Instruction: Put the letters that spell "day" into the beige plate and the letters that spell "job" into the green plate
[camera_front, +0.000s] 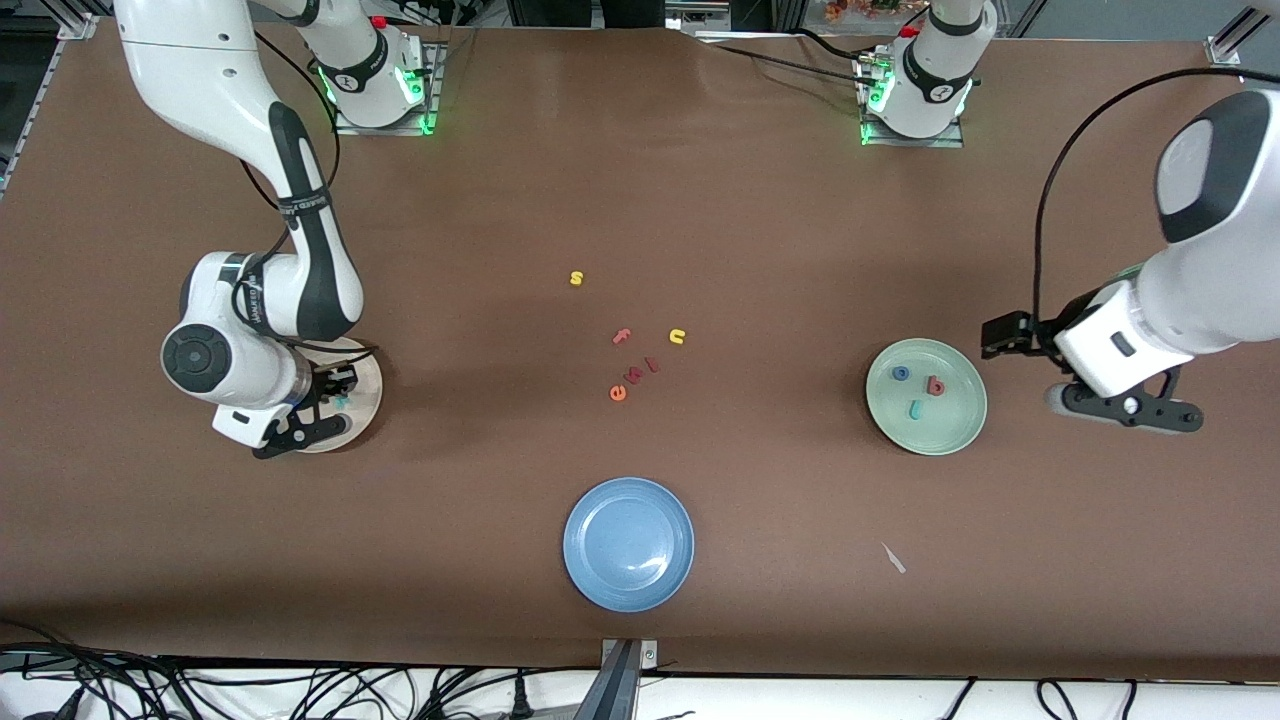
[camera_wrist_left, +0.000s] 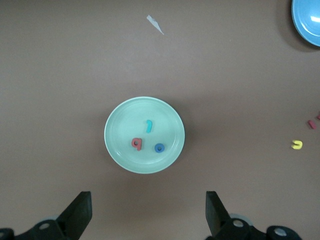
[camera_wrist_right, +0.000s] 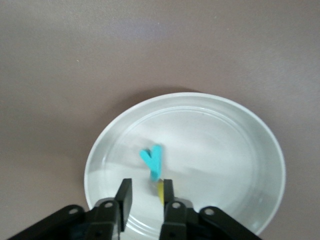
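My right end effector (camera_wrist_right: 145, 197) sat low over the beige plate (camera_front: 368, 398) at the right arm's end of the counter (camera_front: 640, 200). Through the right wrist camera its fingers (camera_wrist_right: 123, 196) stood only a narrow gap apart, with nothing clearly pinched between them. The teal y (camera_wrist_right: 152, 161) lay on the plate just off the fingertips, and a yellow letter (camera_wrist_right: 161, 191) peeked out against one finger; I could not tell whether it was touching the finger or just beside it. I could not make out a green letter on that plate from either view.

My left end effector (camera_front: 1125, 405) hung with its fingers spread wide, empty, over bare counter just off the green plate (camera_front: 960, 425) toward the left arm's end. Inside that plate lay the dark blue o (camera_wrist_left: 159, 148), the pinkish-red b (camera_wrist_left: 137, 143) and the light blue j (camera_wrist_left: 148, 126), each apart from the others.

Near the middle of the counter I saw the spare letters: a yellow s (camera_front: 576, 278), a yellow u (camera_front: 677, 336), an orange e (camera_front: 618, 393) and some small red ones (camera_front: 622, 337). The blue plate (camera_front: 628, 543) sat nearer the front camera than those, holding nothing.
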